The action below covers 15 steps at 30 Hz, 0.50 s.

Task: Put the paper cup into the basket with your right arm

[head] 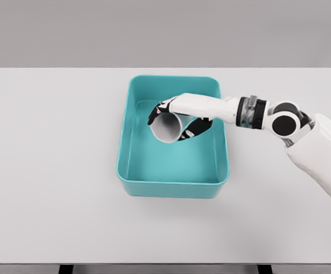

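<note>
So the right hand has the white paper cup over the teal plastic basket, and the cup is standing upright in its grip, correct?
Not quite. The right hand does grip the white paper cup over the teal plastic basket, but the cup is not upright: the head view shows it tipped on its side, one round end facing the camera.

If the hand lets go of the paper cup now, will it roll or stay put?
The paper cup is tilted on its side in the right hand, so it will probably roll a little. The teal basket has walls that should stop it. It looks light and easily crushed.
</note>
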Available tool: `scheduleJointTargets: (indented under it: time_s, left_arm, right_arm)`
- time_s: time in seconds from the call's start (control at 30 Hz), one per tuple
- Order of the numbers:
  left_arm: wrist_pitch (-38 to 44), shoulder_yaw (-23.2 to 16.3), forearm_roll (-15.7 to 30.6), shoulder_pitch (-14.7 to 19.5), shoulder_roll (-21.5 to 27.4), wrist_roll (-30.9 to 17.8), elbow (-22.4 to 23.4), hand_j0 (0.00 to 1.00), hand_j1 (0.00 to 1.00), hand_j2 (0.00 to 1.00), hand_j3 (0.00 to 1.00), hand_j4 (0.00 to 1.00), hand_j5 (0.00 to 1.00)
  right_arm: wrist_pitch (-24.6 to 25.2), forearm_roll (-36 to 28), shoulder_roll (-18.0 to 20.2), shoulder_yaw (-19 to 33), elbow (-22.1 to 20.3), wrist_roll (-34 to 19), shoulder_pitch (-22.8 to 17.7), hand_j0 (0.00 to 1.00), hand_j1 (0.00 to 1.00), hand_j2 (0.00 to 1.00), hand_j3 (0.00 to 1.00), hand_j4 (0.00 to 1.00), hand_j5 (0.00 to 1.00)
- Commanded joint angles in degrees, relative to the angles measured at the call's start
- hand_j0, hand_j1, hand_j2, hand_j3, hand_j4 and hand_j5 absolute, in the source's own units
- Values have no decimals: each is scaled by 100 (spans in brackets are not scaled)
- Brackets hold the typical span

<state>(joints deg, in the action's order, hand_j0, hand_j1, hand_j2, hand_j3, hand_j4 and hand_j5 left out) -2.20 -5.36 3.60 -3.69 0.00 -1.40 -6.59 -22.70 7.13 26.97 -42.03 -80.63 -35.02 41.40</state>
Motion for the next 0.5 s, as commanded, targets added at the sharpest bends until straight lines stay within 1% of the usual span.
scheduleJointTargets:
  time_s: [0.0, 0.07, 0.33, 0.37, 0.4, 0.47]
  left_arm:
    - [0, 0, 0, 0, 0, -1, 0, 100, 100, 100, 100, 100, 100]
    - [0, 0, 0, 0, 0, -1, 0, 100, 100, 100, 100, 100, 100]
    - [0, 0, 0, 0, 0, -1, 0, 100, 100, 100, 100, 100, 100]
    - [0, 0, 0, 0, 0, -1, 0, 100, 100, 100, 100, 100, 100]
    - [0, 0, 0, 0, 0, -1, 0, 100, 100, 100, 100, 100, 100]
    - [0, 0, 0, 0, 0, -1, 0, 100, 100, 100, 100, 100, 100]
  right_arm:
    - [37, -1, 10, -34, -6, 2, 0, 93, 93, 93, 93, 93, 93]
    - [37, 17, 10, -34, -6, 2, 0, 95, 95, 95, 95, 95, 95]
    - [29, 17, 19, -34, -67, 2, 0, 95, 95, 95, 95, 95, 95]
    - [2, 17, 36, -34, -93, 2, 9, 98, 98, 98, 98, 98, 98]
    - [2, 17, 63, -8, -146, 2, 0, 98, 98, 98, 98, 98, 98]
    - [11, -89, 150, 115, -444, 2, 9, 99, 99, 99, 99, 99, 99]
